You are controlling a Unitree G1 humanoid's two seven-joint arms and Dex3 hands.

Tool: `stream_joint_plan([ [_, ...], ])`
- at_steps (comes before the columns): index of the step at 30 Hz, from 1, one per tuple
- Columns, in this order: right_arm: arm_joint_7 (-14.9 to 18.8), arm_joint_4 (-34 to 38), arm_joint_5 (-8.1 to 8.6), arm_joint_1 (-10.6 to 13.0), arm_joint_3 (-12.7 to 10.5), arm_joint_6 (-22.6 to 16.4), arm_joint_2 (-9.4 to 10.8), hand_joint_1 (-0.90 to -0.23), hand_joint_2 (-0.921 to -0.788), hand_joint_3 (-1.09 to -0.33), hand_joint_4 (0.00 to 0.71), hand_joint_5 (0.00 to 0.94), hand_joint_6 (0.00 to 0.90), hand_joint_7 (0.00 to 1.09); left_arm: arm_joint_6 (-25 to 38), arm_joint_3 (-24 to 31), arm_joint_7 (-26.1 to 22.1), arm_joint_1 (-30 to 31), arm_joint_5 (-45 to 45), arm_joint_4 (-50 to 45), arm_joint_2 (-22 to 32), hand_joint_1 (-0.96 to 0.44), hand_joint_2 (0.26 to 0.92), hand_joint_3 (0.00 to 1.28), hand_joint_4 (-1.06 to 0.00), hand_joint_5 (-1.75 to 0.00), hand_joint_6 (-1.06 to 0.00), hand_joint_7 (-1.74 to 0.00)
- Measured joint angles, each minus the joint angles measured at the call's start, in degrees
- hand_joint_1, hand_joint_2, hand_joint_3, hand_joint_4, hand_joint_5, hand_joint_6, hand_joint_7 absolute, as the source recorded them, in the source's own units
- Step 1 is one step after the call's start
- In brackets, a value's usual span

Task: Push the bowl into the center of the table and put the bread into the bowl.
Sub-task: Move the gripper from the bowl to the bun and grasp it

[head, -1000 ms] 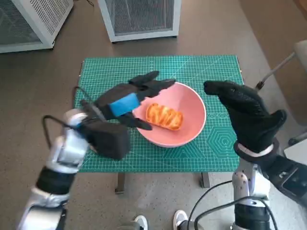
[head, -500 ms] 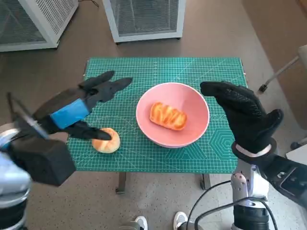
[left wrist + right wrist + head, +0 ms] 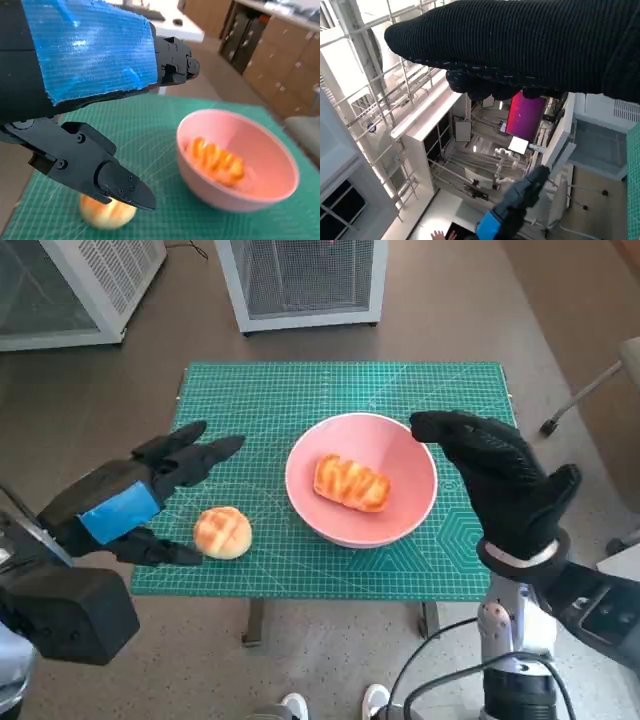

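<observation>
Fingers (image 3: pixel 185 455) of the left hand (image 3: pixel 130 500) were spread, gripping nothing, hanging well above the counter (image 3: pixel 300 390) beside the round bun (image 3: pixel 222 532); thumb was higher than the bun, not touching it. Pink bowl (image 3: pixel 405 515) sat roughly mid-counter, so the push part looked done. A glazed twisted bread (image 3: pixel 350 483) lay inside the bowl, at its middle. The round bun sat on the green cutting mat, left of the bowl, near but apart from its wall. The left wrist view showed the same: bun below the thumb, bowl beyond it.

Right hand (image 3: pixel 505 485) hovered well above the bowl's height, toward the right, gloved fingers apart, nothing held; probably parked there, not touching the bowl.

Judgement: left hand positioned for a grab on the bun, likely the remaining bread to go in.

Surface: green gridded mat covering the counter, small legs under it. Around the bowl's counter: grey-brown floor, white mesh-sided cabinets (image 3: pixel 300 280) beyond the far edge, a chair leg (image 3: pixel 580 395) to the right, shoe tips (image 3: pixel 295 705) at the near edge.
</observation>
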Motion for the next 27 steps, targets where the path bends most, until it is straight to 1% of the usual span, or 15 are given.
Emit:
stream_joint_plan([
  [8, 0.0, -0.5, 0.07, 0.0, 0.0, 0.5, 0.1, -0.407, -0.921, -0.491, 0.388, 0.0, 0.037, 0.82, -2.8, -2.4, 2.6, 1.5, 2.4, 3.9, -0.5, -0.29, 0.718, 0.0, 0.0, 0.0, -0.17, -0.06],
  [14, 0.0, -0.8, 0.14, 0.0, -0.1, 0.6, 0.1, -0.407, -0.921, -0.491, 0.388, 0.0, 0.034, 0.83, -5.2, -5.8, 4.8, 1.8, 4.8, 8.8, -1.7, -0.3, 0.723, 0.01, 0.0, 0.0, -0.17, -0.05],
  [20, 0.0, -0.8, 0.1, 0.0, -0.2, 0.6, -0.1, -0.407, -0.921, -0.493, 0.387, 0.0, 0.03, 0.83, -6.4, -9.2, 6.5, 1.3, 7.1, 14.4, -2.9, -0.29, 0.728, 0.01, 0.0, 0.0, -0.18, -0.04],
  [27, 0.0, -0.8, 0.03, 0.0, -0.5, 0.4, -0.3, -0.399, -0.921, -0.493, 0.388, 0.001, 0.027, 0.83, -6.9, -13.1, 9.6, -0.5, 11.2, 20.6, -5.7, -0.25, 0.735, 0.01, -0.04, -0.01, -0.19, -0.03],
])
